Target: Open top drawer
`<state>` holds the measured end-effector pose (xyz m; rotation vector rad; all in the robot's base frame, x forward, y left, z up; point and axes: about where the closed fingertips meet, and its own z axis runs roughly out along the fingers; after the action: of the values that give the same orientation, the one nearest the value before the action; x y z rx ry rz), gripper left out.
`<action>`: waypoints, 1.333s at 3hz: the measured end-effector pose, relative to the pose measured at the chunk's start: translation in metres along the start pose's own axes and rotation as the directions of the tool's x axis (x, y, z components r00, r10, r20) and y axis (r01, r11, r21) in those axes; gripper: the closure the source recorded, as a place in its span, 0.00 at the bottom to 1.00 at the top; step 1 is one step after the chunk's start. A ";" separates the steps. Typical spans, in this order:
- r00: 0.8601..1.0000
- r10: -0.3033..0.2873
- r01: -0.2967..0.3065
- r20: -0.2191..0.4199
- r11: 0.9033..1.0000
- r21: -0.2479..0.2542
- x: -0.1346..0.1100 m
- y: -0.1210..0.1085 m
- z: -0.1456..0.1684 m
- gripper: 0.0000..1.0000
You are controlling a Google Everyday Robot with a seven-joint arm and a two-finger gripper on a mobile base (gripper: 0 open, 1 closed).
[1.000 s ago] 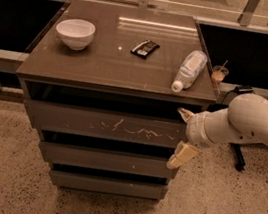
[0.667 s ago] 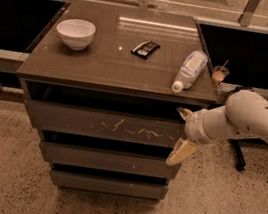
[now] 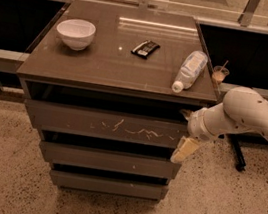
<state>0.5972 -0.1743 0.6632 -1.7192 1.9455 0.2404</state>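
The table is a dark cabinet on a speckled floor; the white arm reaches in from the right. Under the tabletop sits the top drawer, its scratched front roughly flush and seemingly closed; two narrower lower drawer fronts stack beneath it. The end effector is at that drawer's right end, fingers apart, one above the front and one below; whether they touch it I cannot tell. The front looks stiff, flat and smooth, with no handle – likely heavy enough to resist; a hold on the top and bottom edges, or a hook behind the dark gap above, seems the best purchase, and an off-centre pull may make it bind. On top lie a bottle on its side near the right edge, a white bowl and a dark packet; a small cup stands beyond the right edge – none blocks the drawer's travel.
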 end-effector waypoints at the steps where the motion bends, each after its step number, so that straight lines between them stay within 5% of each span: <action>1: 0.999 0.017 -0.017 -0.033 1.000 -0.004 0.006 -0.004 0.004 0.14; 2: 0.998 0.000 0.002 -0.057 1.000 0.027 -0.003 -0.003 -0.006 0.17; 3: 0.997 -0.012 0.014 -0.075 0.999 0.034 -0.008 -0.002 -0.008 0.37; 4: 0.997 -0.015 0.017 -0.072 0.999 0.031 -0.008 -0.002 -0.008 0.32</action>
<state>0.5971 -0.1711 0.6739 -1.7443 1.9752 0.1432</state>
